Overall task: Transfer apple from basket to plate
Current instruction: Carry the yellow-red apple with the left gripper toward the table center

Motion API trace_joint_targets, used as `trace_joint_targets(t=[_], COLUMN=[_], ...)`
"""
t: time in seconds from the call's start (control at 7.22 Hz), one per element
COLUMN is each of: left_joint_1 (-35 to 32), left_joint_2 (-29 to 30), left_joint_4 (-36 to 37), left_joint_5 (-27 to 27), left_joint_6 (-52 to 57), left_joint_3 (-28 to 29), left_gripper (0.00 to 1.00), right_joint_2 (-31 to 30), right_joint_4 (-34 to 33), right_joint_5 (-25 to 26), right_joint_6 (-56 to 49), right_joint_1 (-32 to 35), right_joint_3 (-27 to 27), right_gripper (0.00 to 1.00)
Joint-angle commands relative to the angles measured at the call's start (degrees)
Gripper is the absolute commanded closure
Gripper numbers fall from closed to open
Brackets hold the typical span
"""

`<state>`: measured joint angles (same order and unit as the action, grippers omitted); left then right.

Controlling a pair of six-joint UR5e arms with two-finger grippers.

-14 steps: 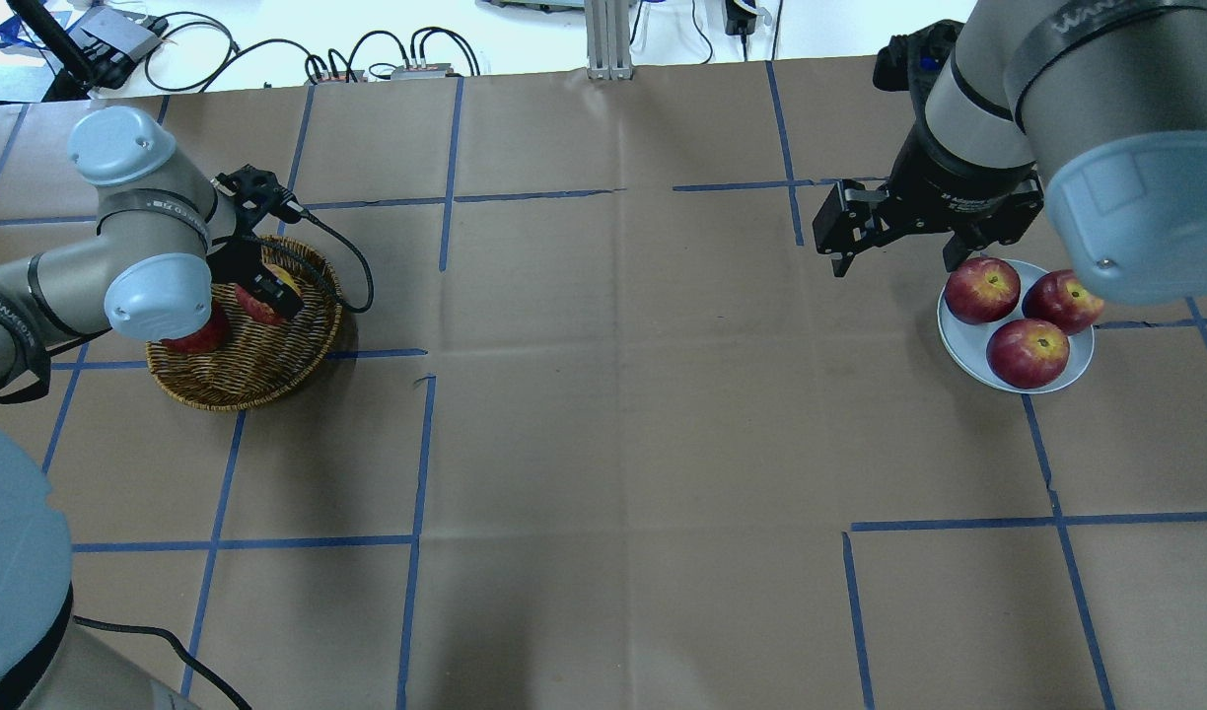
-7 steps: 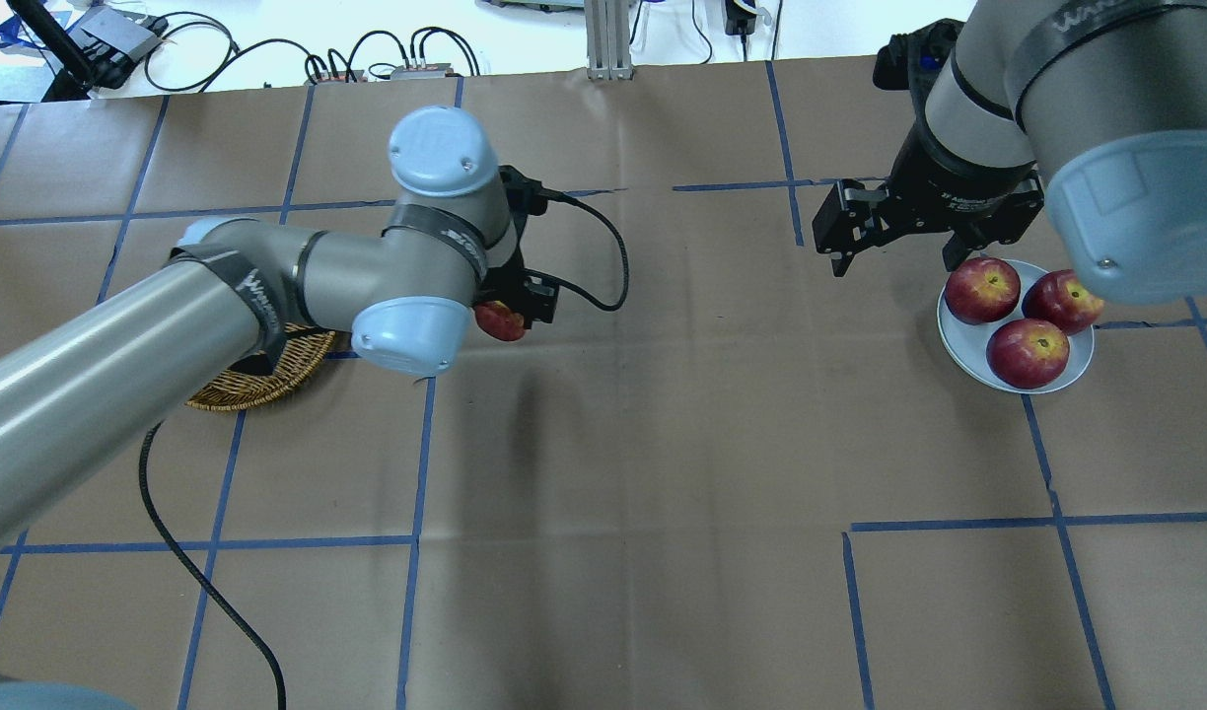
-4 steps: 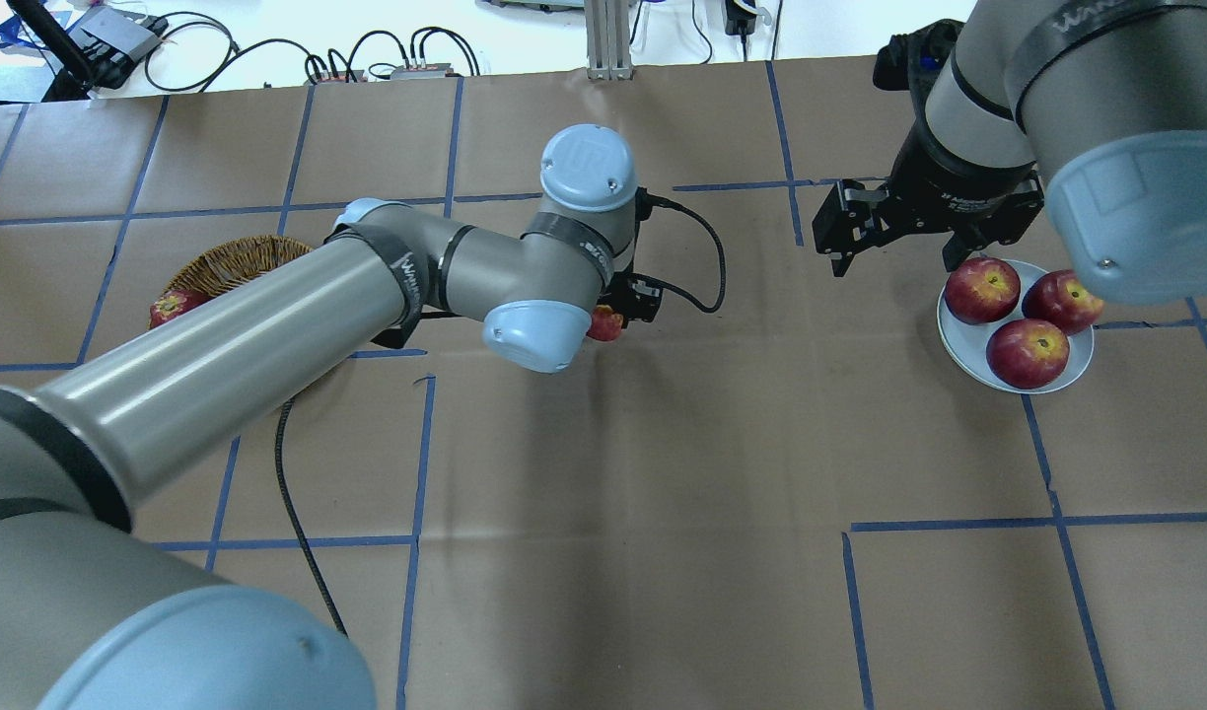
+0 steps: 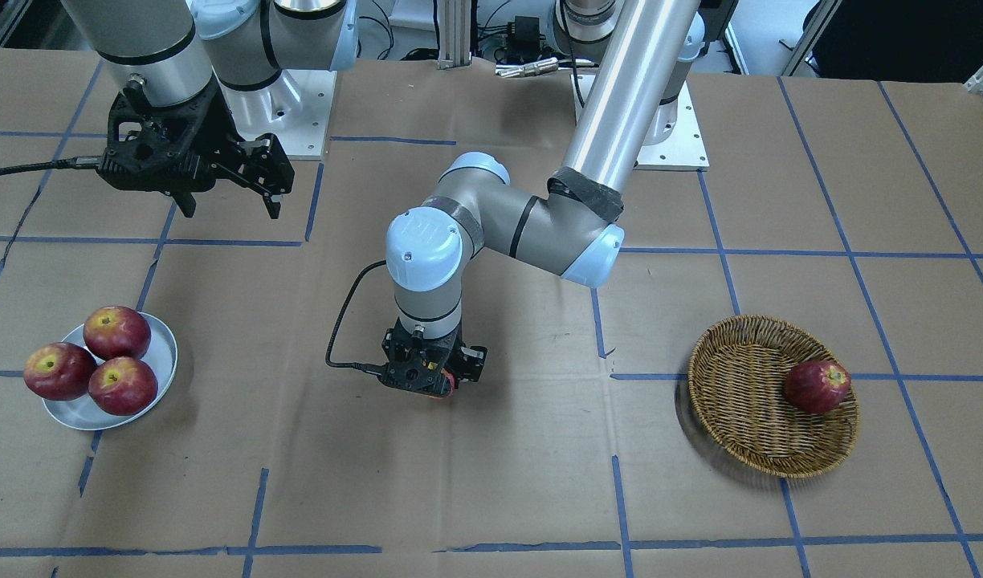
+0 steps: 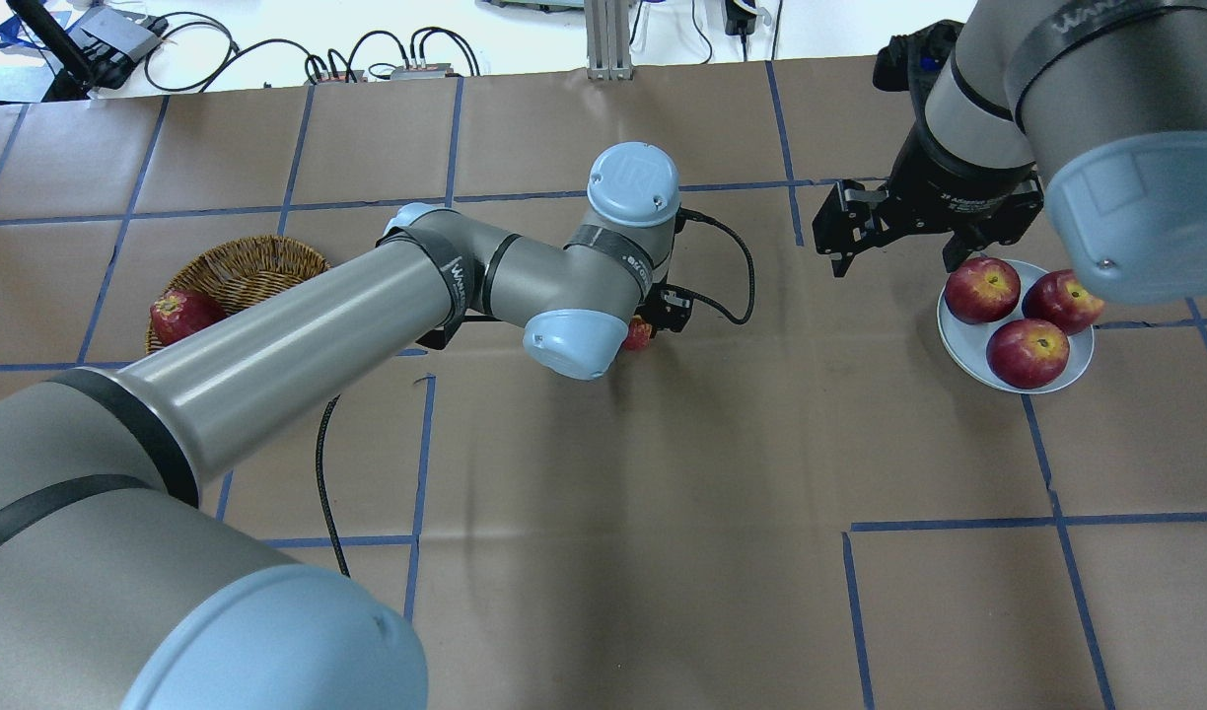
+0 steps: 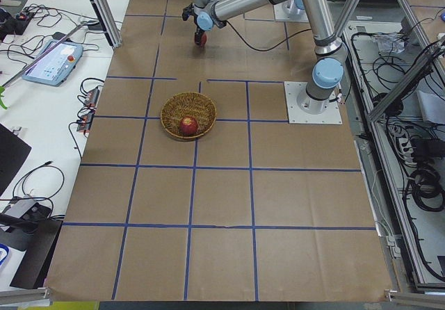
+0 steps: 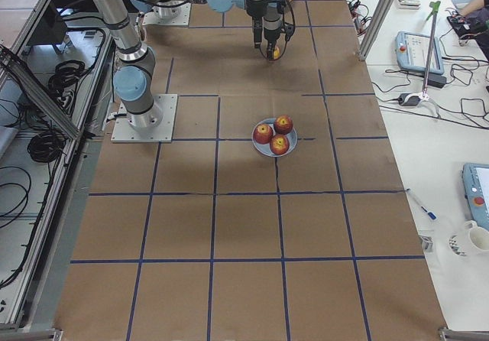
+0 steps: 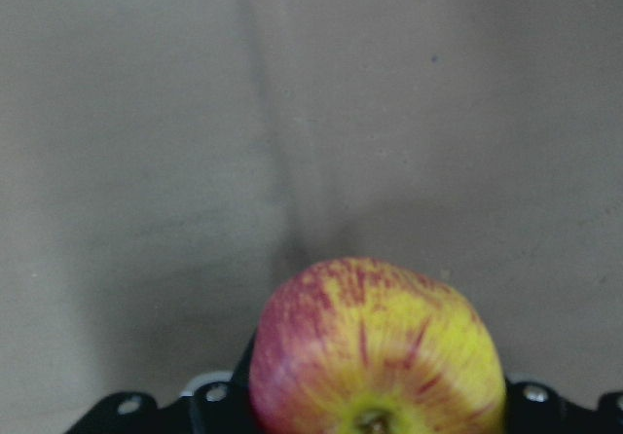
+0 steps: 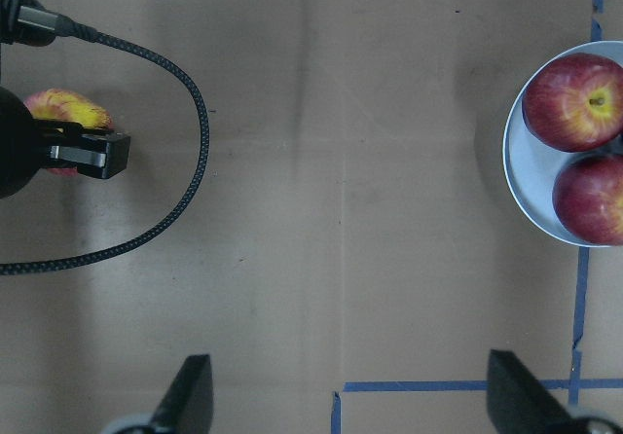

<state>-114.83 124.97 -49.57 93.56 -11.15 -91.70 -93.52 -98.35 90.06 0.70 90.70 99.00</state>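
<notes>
Stretching across the paper-covered table point(image 5: 663, 552) toward the plate point(image 4: 72, 417), the left arm point(image 5: 367, 306) sets the apple point(image 8: 375, 346) down on the surface. The left gripper point(image 4: 427, 381) is clamped on the fruit from above. The apple rests well apart from the plate, between it and the wicker basket point(image 4: 740, 401), which lies farther from the plate and holds one dark red apple point(image 4: 817, 386). The right gripper point(image 4: 230, 205), jaws spread and empty, hangs above the table near the plate on the basket side, and may crowd the approach. Three dark red apples point(image 4: 116, 331) sit on the plate, leaving little bare room.
</notes>
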Motion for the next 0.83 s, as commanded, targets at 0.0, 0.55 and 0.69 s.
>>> trace_joint_targets(t=[0.0, 0.55, 0.69], left_joint_1=[0.1, 0.3, 0.3], left_joint_2=[0.0, 0.0, -0.1], left_joint_4=[-0.1, -0.1, -0.2], left_joint_5=[0.0, 0.2, 0.2], left_joint_6=[0.2, 0.2, 0.1], left_joint_3=[-0.2, -0.7, -0.7], left_gripper=[0.46, 0.27, 0.01], right_joint_2=[0.0, 0.0, 0.0], right_joint_4=[0.0, 0.0, 0.0], right_joint_5=[-0.1, 0.0, -0.1], right_joint_6=[0.0, 0.0, 0.0], right_joint_1=[0.0, 0.0, 0.0], right_joint_3=[0.0, 0.0, 0.0], right_gripper=[0.00, 0.00, 0.00])
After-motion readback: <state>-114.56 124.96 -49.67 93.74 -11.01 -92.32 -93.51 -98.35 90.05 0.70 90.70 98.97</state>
